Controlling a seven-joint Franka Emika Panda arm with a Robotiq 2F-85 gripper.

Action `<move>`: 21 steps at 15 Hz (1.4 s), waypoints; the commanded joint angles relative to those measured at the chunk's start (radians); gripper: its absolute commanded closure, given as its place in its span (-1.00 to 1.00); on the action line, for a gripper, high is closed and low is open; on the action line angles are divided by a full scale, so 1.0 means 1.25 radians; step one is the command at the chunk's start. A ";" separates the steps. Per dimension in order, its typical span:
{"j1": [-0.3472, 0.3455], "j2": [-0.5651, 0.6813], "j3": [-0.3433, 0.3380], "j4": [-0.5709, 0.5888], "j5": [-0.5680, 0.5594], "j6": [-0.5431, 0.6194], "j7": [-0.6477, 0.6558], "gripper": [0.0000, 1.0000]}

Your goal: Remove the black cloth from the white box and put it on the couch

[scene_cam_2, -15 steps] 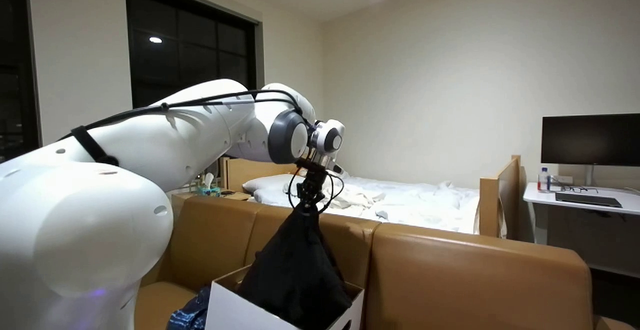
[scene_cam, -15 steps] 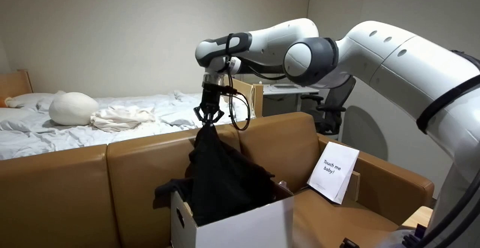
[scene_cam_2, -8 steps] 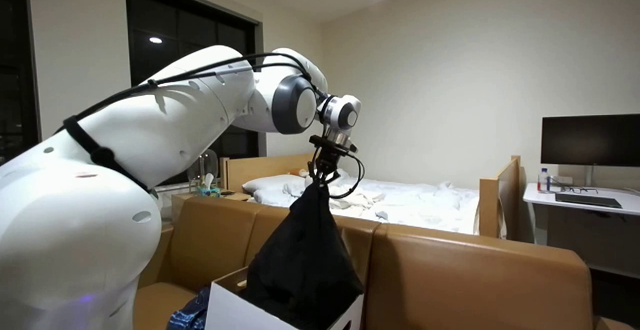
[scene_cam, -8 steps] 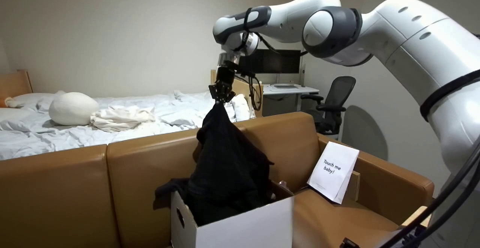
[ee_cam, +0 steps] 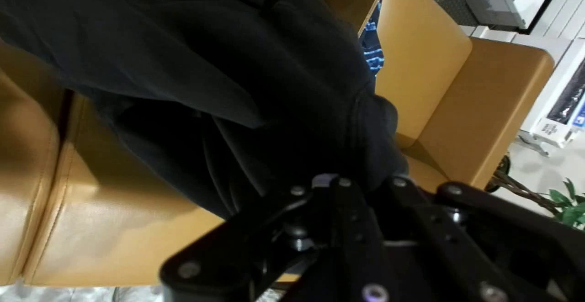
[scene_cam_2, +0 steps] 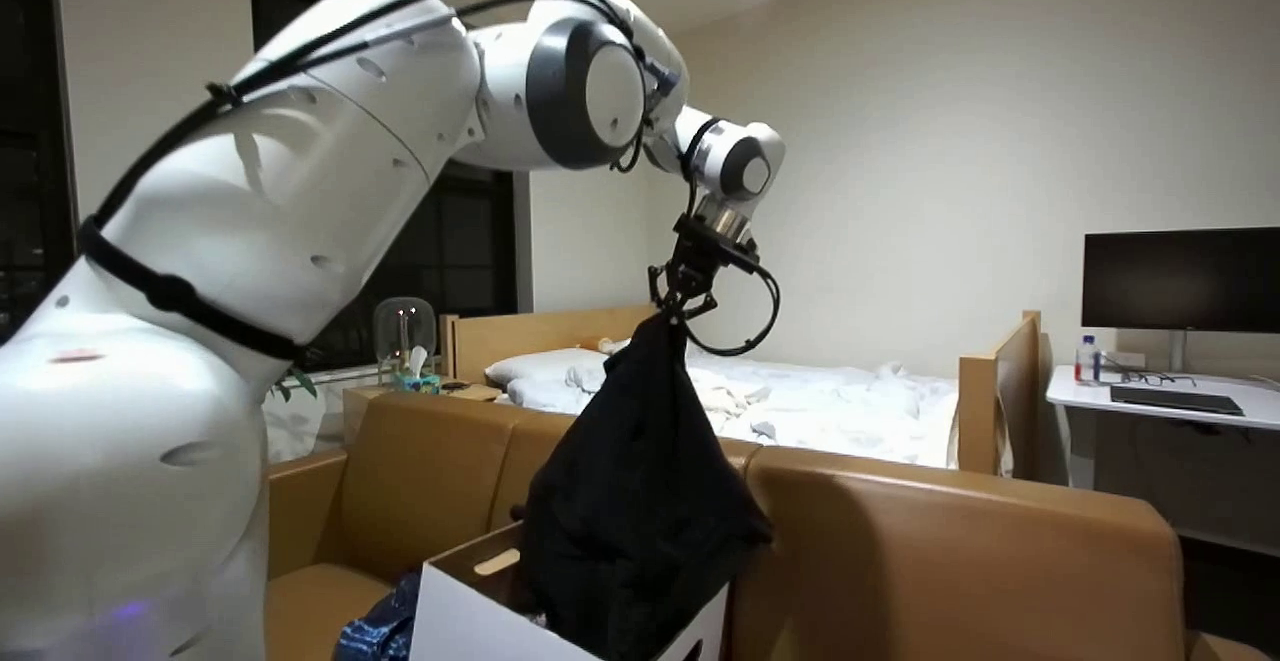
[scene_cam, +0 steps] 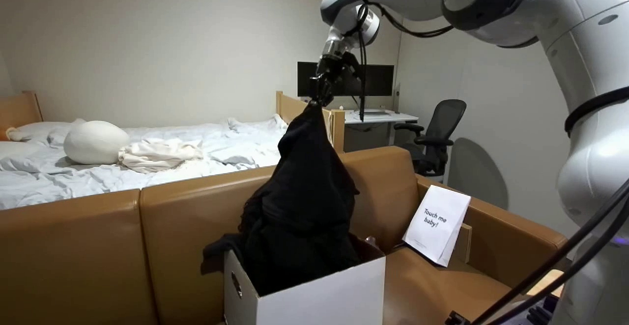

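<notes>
We have the black cloth (scene_cam: pixel 304 207) pinched at its top by the tool (scene_cam_2: pixel 672 310), which is clamped on a gathered peak of fabric, and the rest hangs below in a broad, folded cone. Its lower part sits inside the white box (scene_cam: pixel 319 295), so we cannot call it removed yet. In an exterior view, a dark fold (scene_cam: pixel 223 247) spills over the wall with the handle hole (scene_cam: pixel 236 284); whether it belongs to the same piece, we cannot tell. The box stands in front of the backrest of the brown couch (scene_cam: pixel 186 221), its base out of frame in both exterior views. Well apart from the cloth, near the armrest, we find a tilted white paper sign (scene_cam: pixel 437 226) reading "Touch me baby!" on the seat. Some blue patterned fabric (scene_cam_2: pixel 380 629) lies just beside the box. Behind the couch we see a bed (scene_cam_2: pixel 980 411) with rumpled white sheets (scene_cam: pixel 241 157), where a round white cushion (scene_cam: pixel 96 143) sits next to a crumpled cream cloth (scene_cam: pixel 159 155). Farther back, a white desk (scene_cam_2: pixel 1090 394) carries a monitor (scene_cam_2: pixel 1180 281) and a small bottle (scene_cam_2: pixel 1087 361), and a black office chair (scene_cam: pixel 445 121) stands near it. Toward the edge of our wrist view, beyond the couch, green leaves (ee_cam: pixel 571 208) show.
</notes>
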State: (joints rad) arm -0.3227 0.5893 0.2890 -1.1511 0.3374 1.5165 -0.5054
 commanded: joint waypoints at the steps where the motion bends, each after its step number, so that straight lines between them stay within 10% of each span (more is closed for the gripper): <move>1: -0.100 -0.142 0.007 -0.123 0.084 -0.035 -0.085 0.96; 4: -0.173 -0.219 -0.010 -0.170 0.140 -0.080 -0.097 0.96; 8: -0.084 -0.212 -0.173 -0.128 0.172 -0.132 -0.078 0.86; 13: -0.070 -0.258 -0.200 -0.157 0.200 -0.131 -0.084 0.96; 21: -0.132 -0.316 -0.355 -0.029 0.547 -0.241 -0.071 0.96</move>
State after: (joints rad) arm -0.4347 0.2182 -0.0894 -1.2432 0.8703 1.2858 -0.5967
